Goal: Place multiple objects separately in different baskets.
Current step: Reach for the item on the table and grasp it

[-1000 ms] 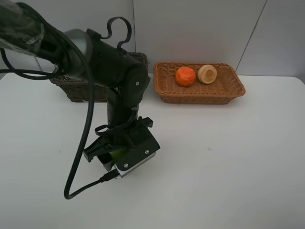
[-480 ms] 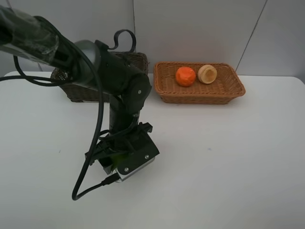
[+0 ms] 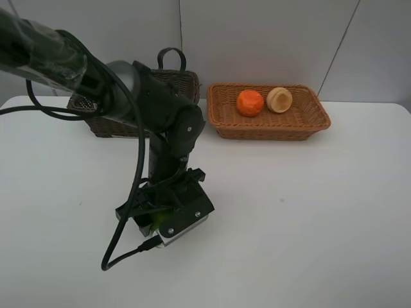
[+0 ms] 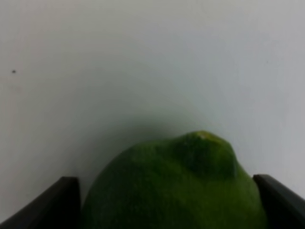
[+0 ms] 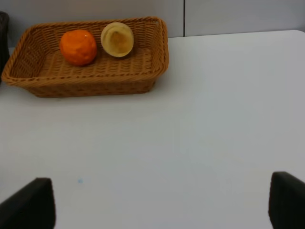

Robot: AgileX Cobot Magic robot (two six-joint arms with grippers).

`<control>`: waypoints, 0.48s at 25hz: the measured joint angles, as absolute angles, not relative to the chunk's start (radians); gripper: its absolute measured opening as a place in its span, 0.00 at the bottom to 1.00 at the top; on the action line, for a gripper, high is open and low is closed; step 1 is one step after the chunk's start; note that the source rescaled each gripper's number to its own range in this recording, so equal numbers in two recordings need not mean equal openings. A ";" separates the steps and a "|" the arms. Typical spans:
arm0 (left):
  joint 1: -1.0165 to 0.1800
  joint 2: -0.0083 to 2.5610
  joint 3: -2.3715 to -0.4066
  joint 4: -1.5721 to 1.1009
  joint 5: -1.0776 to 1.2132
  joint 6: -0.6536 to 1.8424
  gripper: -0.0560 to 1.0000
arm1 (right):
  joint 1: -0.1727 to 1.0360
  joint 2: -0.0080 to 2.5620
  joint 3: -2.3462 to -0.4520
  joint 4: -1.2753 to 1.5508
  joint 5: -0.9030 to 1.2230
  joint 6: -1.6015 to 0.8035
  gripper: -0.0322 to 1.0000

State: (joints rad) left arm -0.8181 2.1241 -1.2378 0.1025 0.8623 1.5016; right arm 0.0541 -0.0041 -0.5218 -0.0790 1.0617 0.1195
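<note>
A green lime [image 4: 176,186] lies on the white table, and my left gripper [image 3: 153,217] is down around it, open, with a finger [image 4: 62,202] on each side. From above, only a sliver of the lime [image 3: 156,219] shows under the wrist. In the light tan basket [image 3: 308,120] at the back sit an orange [image 3: 250,102] and a pale peach-like fruit [image 3: 279,99]. Behind the left arm stands the dark brown basket [image 3: 96,123], its inside hidden. My right gripper [image 5: 162,205] is open and empty over bare table, facing the tan basket [image 5: 86,85] with the orange [image 5: 78,46] and fruit [image 5: 117,39].
A black cable [image 3: 122,192] loops from the left arm down to the table near the gripper. The table's far edge meets a white wall just behind both baskets.
The left arm has lowered slightly, bringing its gripper closer down over the lime. Its jaws have stayed wide.
</note>
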 joint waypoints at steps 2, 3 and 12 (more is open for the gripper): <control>-0.818 2.124 -1.238 0.102 0.862 1.502 0.92 | 0.054 -0.004 -0.522 -0.079 1.062 0.120 0.97; -0.818 2.124 -1.238 0.103 0.857 1.502 0.87 | 0.054 -0.004 -0.522 -0.079 1.062 0.120 0.97; -0.818 2.125 -1.238 0.121 0.860 1.478 0.80 | 0.054 -0.004 -0.522 -0.079 1.062 0.120 0.97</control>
